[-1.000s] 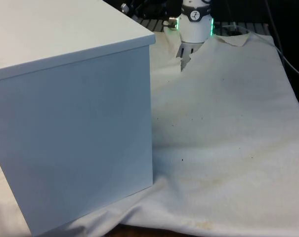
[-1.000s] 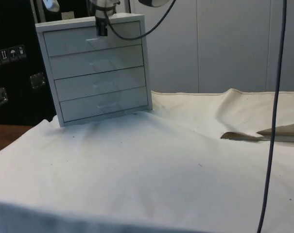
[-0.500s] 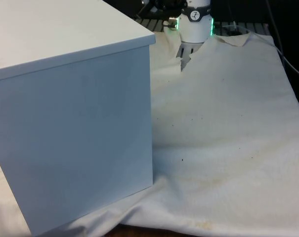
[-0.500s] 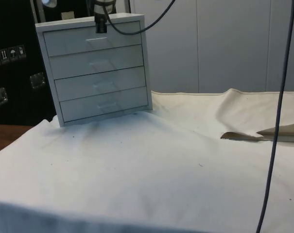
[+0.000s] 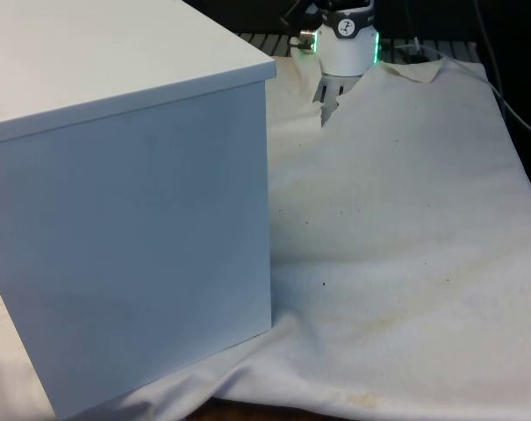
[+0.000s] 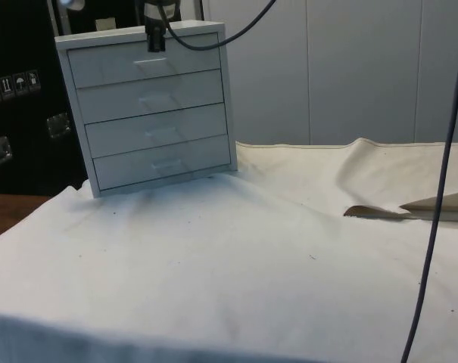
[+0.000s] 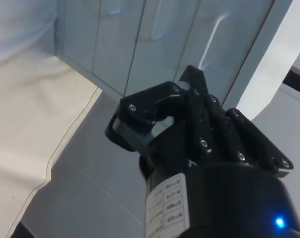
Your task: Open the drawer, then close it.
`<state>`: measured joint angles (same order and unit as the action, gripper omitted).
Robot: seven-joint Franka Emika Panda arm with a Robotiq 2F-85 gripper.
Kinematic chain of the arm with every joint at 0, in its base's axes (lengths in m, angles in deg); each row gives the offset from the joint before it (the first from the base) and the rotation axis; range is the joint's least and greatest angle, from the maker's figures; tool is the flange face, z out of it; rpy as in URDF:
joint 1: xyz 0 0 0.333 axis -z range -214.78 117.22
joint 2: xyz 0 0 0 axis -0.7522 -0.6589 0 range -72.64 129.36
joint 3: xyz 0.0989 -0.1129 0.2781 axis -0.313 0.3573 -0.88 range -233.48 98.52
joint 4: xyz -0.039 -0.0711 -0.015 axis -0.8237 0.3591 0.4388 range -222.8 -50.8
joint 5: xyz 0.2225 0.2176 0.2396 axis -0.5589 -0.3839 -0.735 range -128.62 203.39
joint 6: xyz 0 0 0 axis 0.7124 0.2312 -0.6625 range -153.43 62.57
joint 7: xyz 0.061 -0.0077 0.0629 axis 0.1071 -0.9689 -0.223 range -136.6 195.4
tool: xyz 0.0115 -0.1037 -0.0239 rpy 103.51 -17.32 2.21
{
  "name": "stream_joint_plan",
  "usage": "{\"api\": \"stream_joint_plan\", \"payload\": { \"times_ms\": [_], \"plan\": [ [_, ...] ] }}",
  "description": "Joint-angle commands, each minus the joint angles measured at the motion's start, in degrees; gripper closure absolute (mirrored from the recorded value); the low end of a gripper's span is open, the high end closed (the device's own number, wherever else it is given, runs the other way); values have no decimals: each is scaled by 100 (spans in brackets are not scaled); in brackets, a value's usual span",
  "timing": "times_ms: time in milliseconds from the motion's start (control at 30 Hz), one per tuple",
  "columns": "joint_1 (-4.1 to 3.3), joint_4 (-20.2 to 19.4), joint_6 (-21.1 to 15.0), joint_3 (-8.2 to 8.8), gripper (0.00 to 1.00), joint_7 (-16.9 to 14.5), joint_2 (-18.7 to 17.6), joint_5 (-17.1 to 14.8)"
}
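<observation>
From the side of the room, the white chest of drawers (image 6: 154, 110) stands at the far left corner of the surface (image 6: 236, 280), its four drawer fronts facing out over the white cloth (image 6: 289, 227) and all sitting flush, none pulled out. The top drawer (image 6: 144, 65) has a small pale handle (image 6: 150, 63) at its middle, and the black gripper (image 6: 156, 39) hangs right at the chest's top front edge, just above that handle and not touching it as far as I can see. In the wrist view the gripper (image 7: 192, 94) has its fingers (image 7: 197, 106) drawn close together with nothing between them, the tips aimed towards a drawer front, where a slim handle (image 7: 209, 42) shows as a light bar; two more handles show on the fronts beside it. A dark cable (image 6: 433, 227) hangs down past the right edge of the surface, and near that edge the cloth is folded up into a loose ridge (image 6: 410, 208). Seen across the surface, the chest (image 5: 125, 202) turns a plain blank panel to the viewer on the front view's left, its top slab overhanging slightly, while the cloth (image 5: 397, 228) lies rumpled and lightly speckled over the rest, with the arm's white base (image 5: 346, 48) at the far edge.
</observation>
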<state>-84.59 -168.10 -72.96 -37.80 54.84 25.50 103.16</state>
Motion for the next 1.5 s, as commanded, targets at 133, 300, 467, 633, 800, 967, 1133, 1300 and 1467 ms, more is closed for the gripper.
{"api": "stream_joint_plan", "payload": {
  "times_ms": [133,300,467,633,800,967,1133,1300,1467],
  "plan": [
    [0,-23,115,-92,100,80,29,0],
    [0,-29,103,-80,100,86,34,17],
    [0,-29,109,-80,100,86,34,11],
    [0,-23,109,-80,100,80,29,6],
    [0,-23,109,-80,100,80,29,0],
    [0,-23,115,-80,85,86,29,0],
    [0,-23,115,-80,56,86,29,0],
    [0,-23,115,-80,30,86,29,0],
    [0,-23,115,-80,4,86,29,0]
  ]
}}
